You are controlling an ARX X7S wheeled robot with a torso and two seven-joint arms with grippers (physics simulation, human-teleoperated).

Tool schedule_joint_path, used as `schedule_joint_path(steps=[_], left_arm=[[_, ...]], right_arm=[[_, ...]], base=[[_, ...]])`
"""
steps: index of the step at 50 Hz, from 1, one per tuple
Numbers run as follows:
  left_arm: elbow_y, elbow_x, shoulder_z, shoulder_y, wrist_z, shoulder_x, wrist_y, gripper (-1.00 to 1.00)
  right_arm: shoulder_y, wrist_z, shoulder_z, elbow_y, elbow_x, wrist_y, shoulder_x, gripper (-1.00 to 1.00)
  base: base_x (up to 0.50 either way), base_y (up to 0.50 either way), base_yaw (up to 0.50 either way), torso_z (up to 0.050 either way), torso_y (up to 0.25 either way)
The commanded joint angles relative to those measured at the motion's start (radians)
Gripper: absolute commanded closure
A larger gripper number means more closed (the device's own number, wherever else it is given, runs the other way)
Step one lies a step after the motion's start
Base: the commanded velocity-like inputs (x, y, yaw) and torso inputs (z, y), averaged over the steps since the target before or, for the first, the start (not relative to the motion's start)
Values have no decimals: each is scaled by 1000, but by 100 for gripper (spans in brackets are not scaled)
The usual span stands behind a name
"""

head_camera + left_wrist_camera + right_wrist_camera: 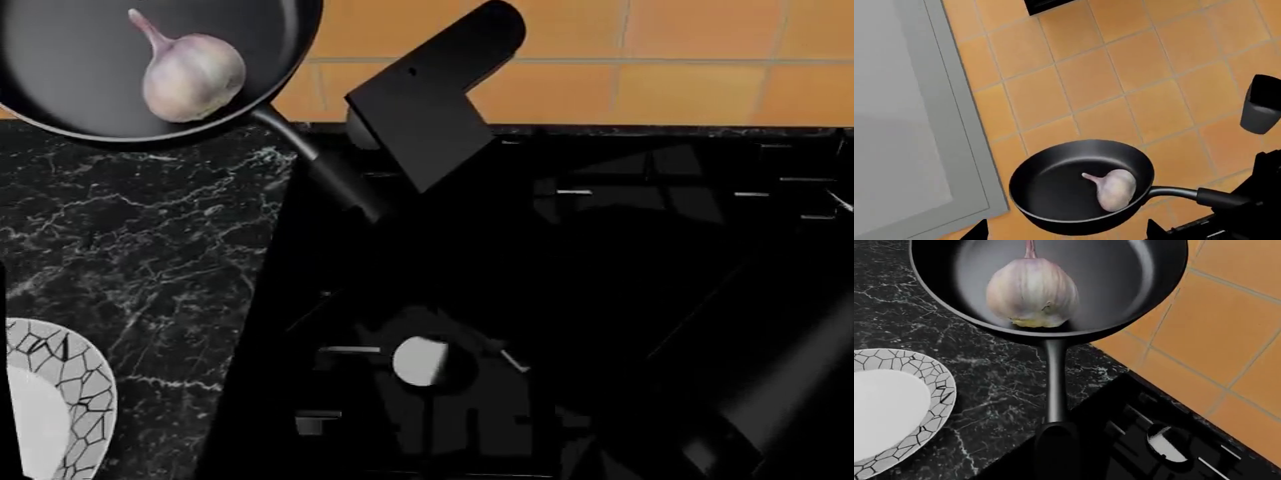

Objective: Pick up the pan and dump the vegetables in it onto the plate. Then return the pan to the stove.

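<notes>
The black pan (80, 70) is held up over the marble counter by the back wall, with the garlic bulb (191, 75) lying inside near the handle side. My right gripper (367, 185) is shut on the end of the pan's handle (300, 145). In the right wrist view the pan (1121, 285), the garlic (1032, 292) and the handle (1055, 385) show, with the white mosaic-rimmed plate (927, 375) below to the side. The plate (74, 395) lies at the counter's front left. My left gripper (1066, 235) is open and empty, facing the pan (1054, 195) and garlic (1114, 187).
The black stove (601, 280) with a silvery burner cap (424, 362) fills the right of the head view and also shows in the right wrist view (1161, 440). Black marble counter (134, 270) lies left of it. Orange tiled wall (667, 60) is behind. A grey panel (901, 125) shows in the left wrist view.
</notes>
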Motion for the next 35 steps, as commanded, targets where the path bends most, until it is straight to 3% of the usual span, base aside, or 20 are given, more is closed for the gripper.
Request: schedule_joint_path(steps=[1,17,35], left_arm=[[-1,10,46,-34,-16,12,24,-100],[3,12,84,-72,-30,27,41,-100],[3,4,83,-83,-34,39,40,-100]], right_arm=[[22,18,34,-15,-44,-17,-3,100],[17,33,46,-29,-30,-20,3,100],[-7,57,80,-25,-18,-38,14,100]], base=[[0,500,0,0,0],[-3,500,0,1,2],[-145,500,0,1,2]])
